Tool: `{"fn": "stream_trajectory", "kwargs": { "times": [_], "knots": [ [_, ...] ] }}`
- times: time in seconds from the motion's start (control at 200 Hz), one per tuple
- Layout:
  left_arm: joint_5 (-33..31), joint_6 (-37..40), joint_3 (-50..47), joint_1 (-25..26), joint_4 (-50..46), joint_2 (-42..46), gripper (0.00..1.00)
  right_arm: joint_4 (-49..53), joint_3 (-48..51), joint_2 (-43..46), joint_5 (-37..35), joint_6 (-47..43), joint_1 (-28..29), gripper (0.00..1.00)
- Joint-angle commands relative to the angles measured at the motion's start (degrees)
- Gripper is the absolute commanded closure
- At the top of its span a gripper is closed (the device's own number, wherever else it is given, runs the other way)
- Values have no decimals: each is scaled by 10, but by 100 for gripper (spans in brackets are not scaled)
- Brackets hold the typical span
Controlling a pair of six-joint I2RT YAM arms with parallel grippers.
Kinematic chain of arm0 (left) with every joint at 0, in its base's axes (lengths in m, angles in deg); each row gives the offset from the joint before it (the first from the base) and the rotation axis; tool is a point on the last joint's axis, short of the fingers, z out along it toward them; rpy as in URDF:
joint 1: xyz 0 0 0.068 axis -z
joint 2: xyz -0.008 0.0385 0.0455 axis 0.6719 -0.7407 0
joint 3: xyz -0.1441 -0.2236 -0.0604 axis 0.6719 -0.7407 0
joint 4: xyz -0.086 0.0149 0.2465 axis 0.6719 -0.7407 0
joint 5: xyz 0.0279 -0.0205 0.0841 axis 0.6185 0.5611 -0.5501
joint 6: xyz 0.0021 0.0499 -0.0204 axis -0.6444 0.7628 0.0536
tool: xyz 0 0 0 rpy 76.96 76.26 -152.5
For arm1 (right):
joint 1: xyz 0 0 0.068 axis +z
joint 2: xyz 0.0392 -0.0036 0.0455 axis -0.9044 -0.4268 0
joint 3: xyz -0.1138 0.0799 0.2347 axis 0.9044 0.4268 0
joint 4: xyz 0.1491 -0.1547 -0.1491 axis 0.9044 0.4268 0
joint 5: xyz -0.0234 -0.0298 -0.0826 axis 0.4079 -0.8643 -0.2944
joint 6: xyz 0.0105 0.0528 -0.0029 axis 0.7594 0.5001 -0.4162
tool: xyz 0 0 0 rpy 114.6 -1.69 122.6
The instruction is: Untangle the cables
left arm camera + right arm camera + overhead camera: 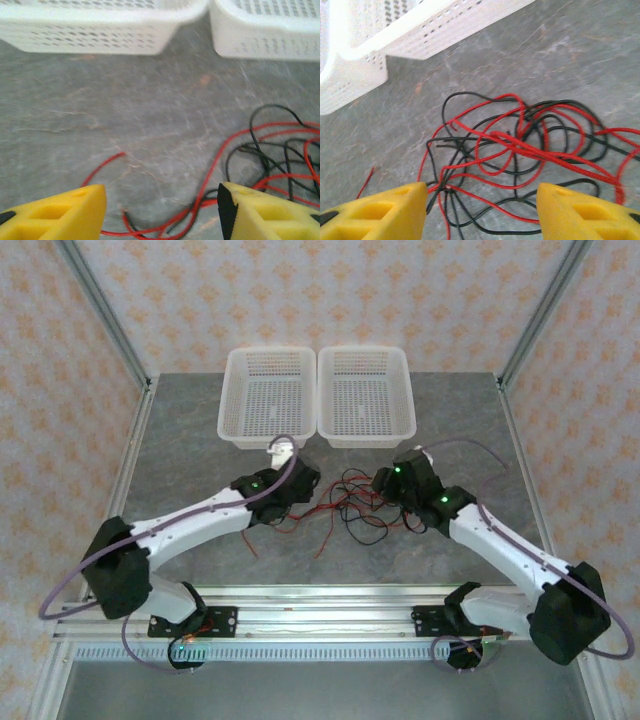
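on the grey table (190,460), cables (520,145) lie tangled.

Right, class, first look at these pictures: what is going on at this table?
Two robot arms are working at a tangle of thin red and black cables lying on the grey table, in front of two white baskets. The left gripper is open, well above the tangle's left edge. The right gripper is open too, above the thick of the knot. Neither holds a wire, and the cables are not yet separated.
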Motion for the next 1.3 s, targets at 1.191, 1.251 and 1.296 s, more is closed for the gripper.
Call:
{"fn": "stream_trajectory", "kwargs": {
  "times": [1.191, 1.251, 1.296],
  "knots": [
    [-35, -79, -144, -65, 99, -197, 40, -99, 66, -280, -164, 64, -4, 72],
    [-37, -82, -150, -71, 97, -191, 40, -81, 62, -272, -178, 65, -4, 75],
    [-39, -83, -154, -73, 97, -188, 40, -67, 58, -264, -189, 66, -4, 78]
  ]
}}
